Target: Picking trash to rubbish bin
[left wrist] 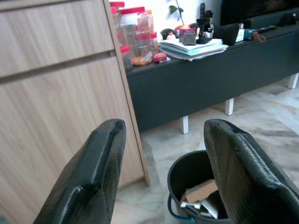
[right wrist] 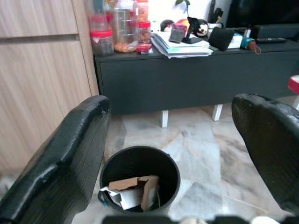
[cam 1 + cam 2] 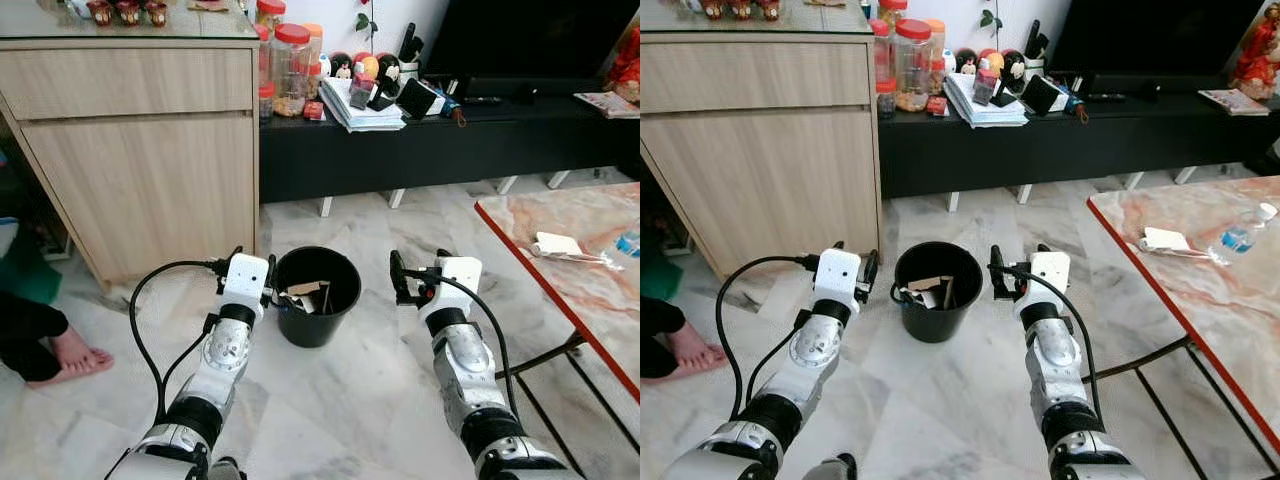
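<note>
Black bin (image 3: 317, 318) with cardboard (image 3: 303, 291) on floor, left gripper (image 3: 268, 285) and right gripper (image 3: 398, 277) beside it, both wide, empty.

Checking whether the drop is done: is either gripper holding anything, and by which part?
Nothing is held: left gripper and right gripper are open beside the bin.

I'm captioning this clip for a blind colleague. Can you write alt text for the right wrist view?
A black rubbish bin stands on the marble floor, with cardboard scraps inside, framed between the right gripper's two open black fingers. Behind it are a wooden cabinet and a low black TV console carrying red-lidded jars and a stack of papers.
</note>
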Tool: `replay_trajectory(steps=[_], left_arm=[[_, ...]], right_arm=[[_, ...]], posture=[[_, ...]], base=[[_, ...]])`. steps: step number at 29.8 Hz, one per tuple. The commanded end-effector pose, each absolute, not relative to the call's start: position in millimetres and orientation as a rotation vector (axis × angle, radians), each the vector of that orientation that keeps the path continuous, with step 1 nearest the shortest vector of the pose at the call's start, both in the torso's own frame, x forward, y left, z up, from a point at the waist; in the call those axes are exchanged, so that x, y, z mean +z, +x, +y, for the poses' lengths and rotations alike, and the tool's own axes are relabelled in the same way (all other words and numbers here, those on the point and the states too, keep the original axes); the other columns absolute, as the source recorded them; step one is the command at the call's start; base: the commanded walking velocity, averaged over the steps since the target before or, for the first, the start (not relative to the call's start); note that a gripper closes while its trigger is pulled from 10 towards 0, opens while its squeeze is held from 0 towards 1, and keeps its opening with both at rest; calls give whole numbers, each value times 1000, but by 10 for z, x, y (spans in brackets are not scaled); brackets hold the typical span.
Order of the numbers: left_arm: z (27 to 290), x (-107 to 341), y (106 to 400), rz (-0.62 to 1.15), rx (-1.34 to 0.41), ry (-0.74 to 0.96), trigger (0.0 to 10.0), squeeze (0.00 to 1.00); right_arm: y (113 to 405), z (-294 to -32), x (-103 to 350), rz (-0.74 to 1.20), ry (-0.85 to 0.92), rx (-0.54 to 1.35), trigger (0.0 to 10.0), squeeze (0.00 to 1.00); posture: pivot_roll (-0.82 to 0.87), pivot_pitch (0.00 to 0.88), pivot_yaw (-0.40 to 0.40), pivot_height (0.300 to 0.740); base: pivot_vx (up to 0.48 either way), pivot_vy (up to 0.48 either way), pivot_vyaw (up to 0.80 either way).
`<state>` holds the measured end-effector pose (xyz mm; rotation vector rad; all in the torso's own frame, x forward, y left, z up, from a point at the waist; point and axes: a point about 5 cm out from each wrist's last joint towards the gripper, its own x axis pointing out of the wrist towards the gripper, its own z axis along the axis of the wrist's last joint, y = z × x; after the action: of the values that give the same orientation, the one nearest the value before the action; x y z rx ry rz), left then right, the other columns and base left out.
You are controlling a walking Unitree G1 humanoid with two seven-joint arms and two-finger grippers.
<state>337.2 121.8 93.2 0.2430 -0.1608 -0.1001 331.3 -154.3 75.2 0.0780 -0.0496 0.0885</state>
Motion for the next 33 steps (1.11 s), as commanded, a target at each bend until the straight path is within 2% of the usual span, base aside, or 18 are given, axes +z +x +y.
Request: replay_trajectory(steps=[1, 12, 22, 29, 33], left_arm=[[1141, 1001, 3406, -191, -151, 263, 10000, 0], [1110, 1094, 3481, -200, -190, 283, 10000, 0], [1104, 1133, 3522, -202, -197, 312, 10000, 0], [1103, 1158, 3543, -208, -192, 320, 10000, 0], [1105, 1170, 3543, -217, -182, 311, 10000, 0]], right_arm=[[3305, -1610, 742, -55, 102, 40, 10000, 0], [3298, -1574, 732, -64, 132, 3, 10000, 0], [3334, -1482, 751, -61, 149, 8, 10000, 0], [3362, -1507, 784, -70, 162, -3, 10000, 0], [3364, -1474, 777, -64, 161, 9, 10000, 0]], posture=[[65, 54, -94, 740], [69, 70, -41, 740], [93, 62, -28, 740], [95, 56, -33, 740], [99, 55, -36, 740]], base=[[0, 0, 0], [0, 0, 0], [0, 0, 0], [0, 0, 0], [0, 0, -728]])
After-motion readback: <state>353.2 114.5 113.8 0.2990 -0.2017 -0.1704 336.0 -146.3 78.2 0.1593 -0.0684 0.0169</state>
